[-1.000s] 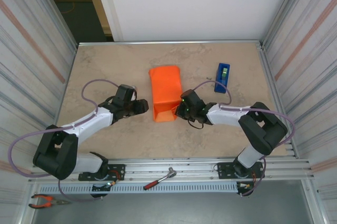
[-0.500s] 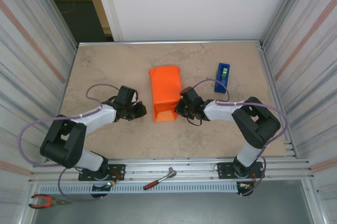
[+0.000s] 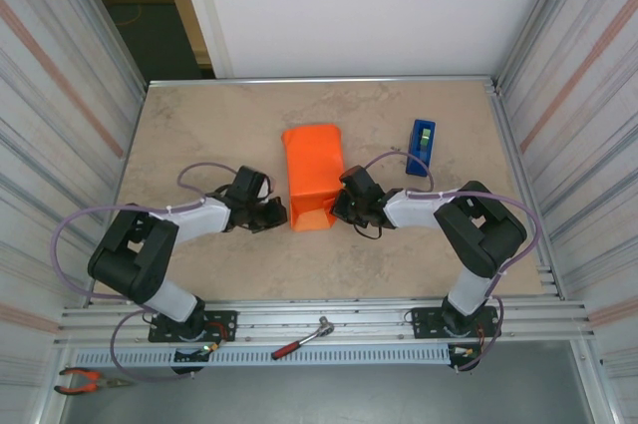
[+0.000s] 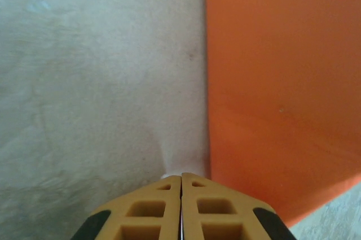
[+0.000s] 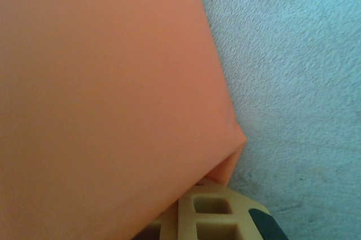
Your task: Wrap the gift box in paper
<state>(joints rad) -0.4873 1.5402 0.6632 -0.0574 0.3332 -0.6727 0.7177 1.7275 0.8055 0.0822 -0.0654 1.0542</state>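
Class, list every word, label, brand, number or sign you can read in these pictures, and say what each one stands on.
No text can be read in any of the pictures.
The orange paper is plain, with no print in any view.
The blue tape dispenser is too small in the top view to tell whether it carries a label.
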